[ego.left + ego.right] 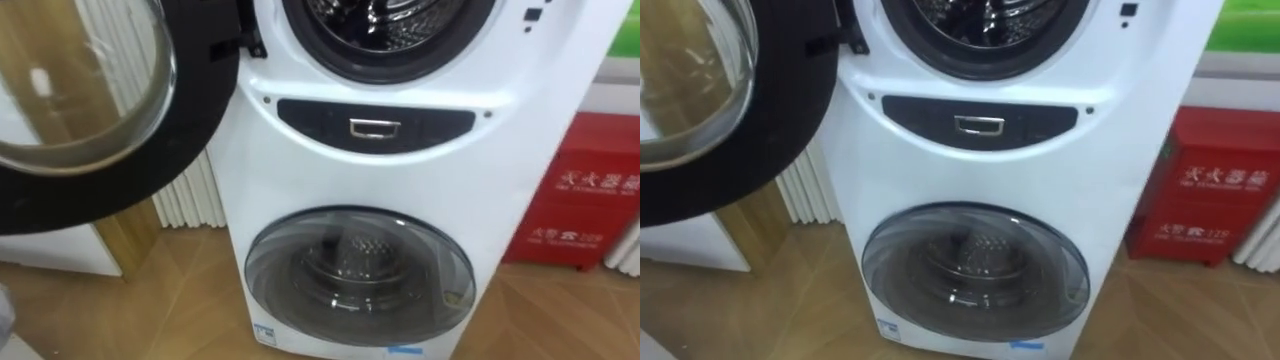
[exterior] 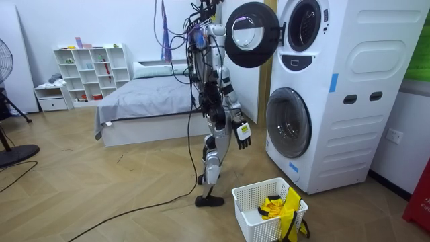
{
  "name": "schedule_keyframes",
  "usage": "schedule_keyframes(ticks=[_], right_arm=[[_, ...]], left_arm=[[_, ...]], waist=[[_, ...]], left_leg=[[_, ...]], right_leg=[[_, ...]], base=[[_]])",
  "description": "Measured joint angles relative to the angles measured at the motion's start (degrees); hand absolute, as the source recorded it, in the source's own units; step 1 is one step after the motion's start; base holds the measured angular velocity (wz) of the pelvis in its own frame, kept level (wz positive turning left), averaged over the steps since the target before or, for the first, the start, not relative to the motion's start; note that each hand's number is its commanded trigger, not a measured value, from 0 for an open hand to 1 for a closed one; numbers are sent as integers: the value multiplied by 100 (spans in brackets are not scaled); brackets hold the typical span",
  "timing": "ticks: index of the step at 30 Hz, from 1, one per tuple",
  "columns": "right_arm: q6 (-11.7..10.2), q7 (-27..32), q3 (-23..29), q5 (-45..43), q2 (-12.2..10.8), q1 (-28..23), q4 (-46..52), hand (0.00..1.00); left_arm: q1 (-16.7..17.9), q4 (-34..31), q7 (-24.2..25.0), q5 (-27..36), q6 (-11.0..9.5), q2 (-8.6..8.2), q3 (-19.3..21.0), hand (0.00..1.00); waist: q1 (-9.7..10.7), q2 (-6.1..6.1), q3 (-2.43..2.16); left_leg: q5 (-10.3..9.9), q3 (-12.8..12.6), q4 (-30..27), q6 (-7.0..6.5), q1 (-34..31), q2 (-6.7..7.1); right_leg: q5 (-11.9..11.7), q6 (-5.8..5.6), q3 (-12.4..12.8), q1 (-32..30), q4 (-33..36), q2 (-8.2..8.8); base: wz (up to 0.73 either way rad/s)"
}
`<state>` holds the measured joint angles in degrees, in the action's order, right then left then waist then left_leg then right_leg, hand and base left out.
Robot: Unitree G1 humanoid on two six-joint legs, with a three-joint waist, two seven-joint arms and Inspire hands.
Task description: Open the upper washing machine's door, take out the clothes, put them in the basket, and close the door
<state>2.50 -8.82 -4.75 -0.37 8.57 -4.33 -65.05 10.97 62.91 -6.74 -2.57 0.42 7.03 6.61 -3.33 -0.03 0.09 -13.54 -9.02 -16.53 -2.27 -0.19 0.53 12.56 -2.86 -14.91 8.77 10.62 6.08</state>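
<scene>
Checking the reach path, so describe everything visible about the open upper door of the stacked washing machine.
The upper door is round: a wide black ring around a domed, glossy clear glass window. It stands swung wide open to the robot's left, held by a black hinge at the left edge of the upper drum opening of the white washing machine. Nothing else touches it.

Bedroom at home: bed (image 2: pixel 148 94), washing machine (image 2: pixel 322 94)
</scene>
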Motion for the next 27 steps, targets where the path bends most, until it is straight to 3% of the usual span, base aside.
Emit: schedule_keyframes(ticks=[10, 14, 17, 19, 23, 25, 27], right_arm=[[-61, 58, -71, 247, -6, 39, -178, 0], [-64, 68, -60, 208, 22, 34, -182, 0], [-63, 62, -60, 234, 44, 21, -166, 0], [-44, 37, -28, 161, 64, 9, -114, 0], [-27, -17, 467, -209, 115, -44, 274, 0], [-27, -14, 647, -333, 167, -23, 353, 0], [-14, -8, 701, -469, 283, -154, 642, 0]], left_arm=[[-81, 29, -47, 1207, 1, -82, 7, 0], [-150, 127, -164, 1536, 16, -78, 31, 0], [-228, 122, -182, 2013, 96, -51, 283, 0], [-249, 74, -200, 2354, 143, -4, 513, 0], [-417, -397, -445, 3144, 219, 174, 1396, 0], [-644, -393, -557, 3538, 220, 370, 1657, 0], [-854, -598, -714, 3954, 223, 680, 1842, 0]], waist=[[-22, 30, 10], [-12, 28, 35], [-18, 39, 61], [-12, 57, 54], [-26, 89, 70], [-35, 136, 75], [-45, 205, 34]], left_leg=[[2, 34, 93, 1, 61, 23], [4, 6, 120, 3, 96, 26], [5, 7, 141, 5, 158, 27], [6, 22, 169, 6, 217, 28], [14, 31, 187, 19, 223, 27], [18, 42, 182, 24, 220, 28], [20, 47, 177, 25, 205, 29]], right_leg=[[-4, -7, 42, 43, -81, 1], [-5, -9, 67, 53, -102, 1], [-5, -9, 80, 92, -107, 2], [-5, -9, 67, 136, -99, 2], [-7, -10, 60, 135, -92, -6], [-7, -10, 70, 140, -94, -11], [-8, -10, 67, 133, -102, -13]], base=[[0], [-7], [-4], [0], [0], [0], [0]])
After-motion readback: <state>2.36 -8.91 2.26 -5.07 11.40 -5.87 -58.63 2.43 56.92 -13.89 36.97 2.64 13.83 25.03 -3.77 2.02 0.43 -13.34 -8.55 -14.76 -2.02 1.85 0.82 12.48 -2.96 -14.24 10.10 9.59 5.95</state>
